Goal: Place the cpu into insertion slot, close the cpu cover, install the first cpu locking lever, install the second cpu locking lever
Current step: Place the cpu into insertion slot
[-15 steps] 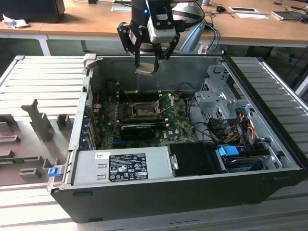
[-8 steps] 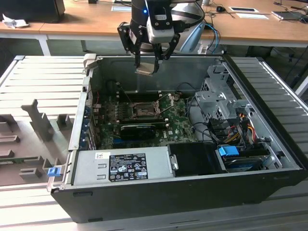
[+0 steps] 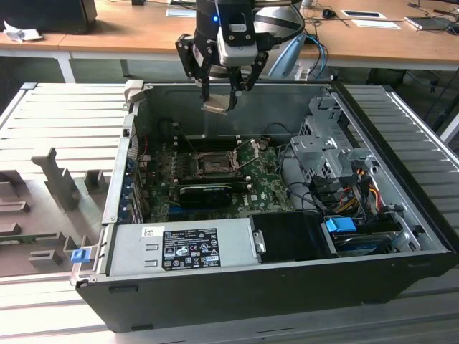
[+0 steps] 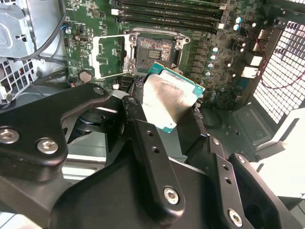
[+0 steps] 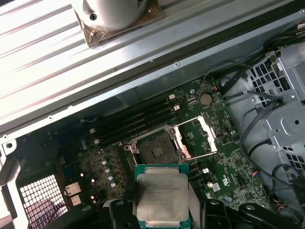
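Note:
My gripper (image 3: pixel 219 97) hangs above the open computer case, shut on the cpu (image 3: pixel 219 106), a flat square chip with a grey metal top. In both wrist views the cpu (image 4: pixel 169 98) (image 5: pixel 162 195) sits between the black fingers (image 4: pixel 147 143) (image 5: pixel 121 212), held well above the board. The insertion slot (image 3: pixel 213 165) (image 4: pixel 153 50) (image 5: pixel 155 148) lies open and bare on the green board below. Its cpu cover (image 4: pixel 108 57) (image 5: pixel 200 138) is swung open to one side of the slot. Thin locking levers (image 3: pixel 247 154) stand raised beside the slot.
A black expansion card (image 3: pixel 204 193) lies just in front of the slot. Empty memory slots (image 5: pixel 133 121) run behind it. A power supply (image 3: pixel 183 247) fills the case's front. A metal drive cage (image 3: pixel 330 150) and cables (image 3: pixel 358 190) crowd the exterior view's right.

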Controlling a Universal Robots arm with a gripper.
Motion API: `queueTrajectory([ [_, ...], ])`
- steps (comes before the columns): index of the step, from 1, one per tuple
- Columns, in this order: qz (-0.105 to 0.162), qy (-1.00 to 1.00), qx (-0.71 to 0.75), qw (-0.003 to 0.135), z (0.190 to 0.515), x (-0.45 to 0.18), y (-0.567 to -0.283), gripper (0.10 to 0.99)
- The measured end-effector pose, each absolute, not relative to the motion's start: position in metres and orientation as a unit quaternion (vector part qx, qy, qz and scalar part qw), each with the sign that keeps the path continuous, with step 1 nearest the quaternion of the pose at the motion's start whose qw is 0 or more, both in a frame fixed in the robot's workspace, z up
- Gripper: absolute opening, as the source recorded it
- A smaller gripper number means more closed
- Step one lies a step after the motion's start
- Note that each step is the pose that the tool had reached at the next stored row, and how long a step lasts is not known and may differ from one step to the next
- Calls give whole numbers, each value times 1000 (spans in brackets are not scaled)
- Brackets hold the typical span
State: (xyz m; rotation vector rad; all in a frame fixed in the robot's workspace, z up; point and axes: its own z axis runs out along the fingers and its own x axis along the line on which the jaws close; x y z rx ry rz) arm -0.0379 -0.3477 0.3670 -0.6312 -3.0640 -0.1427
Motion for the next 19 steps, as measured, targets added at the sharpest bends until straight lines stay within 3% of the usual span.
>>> queueTrajectory([
  [19, -46, -967, -252, 3, 363, -38, -348, 525],
])
